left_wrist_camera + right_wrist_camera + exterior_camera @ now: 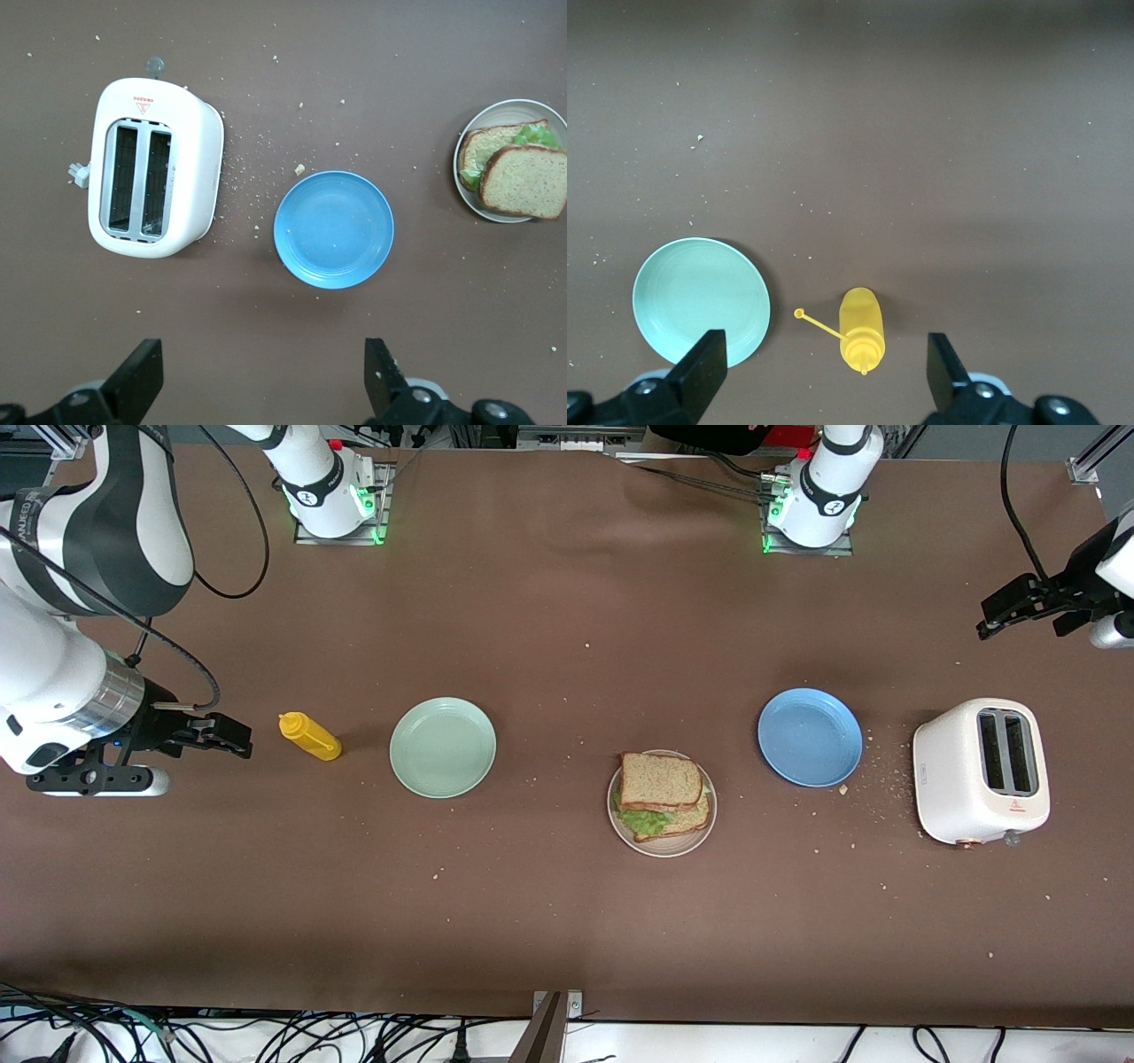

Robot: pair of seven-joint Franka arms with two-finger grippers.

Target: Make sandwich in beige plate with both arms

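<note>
One sandwich [663, 797] fills one beige plate [664, 845] among three plates; left tool [1005, 613] and right tool [221, 735] hang spread, empty.

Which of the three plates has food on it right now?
The beige plate, nearest the front camera of the three, holds the sandwich. The mint green plate and the blue plate both have nothing on them.
</note>
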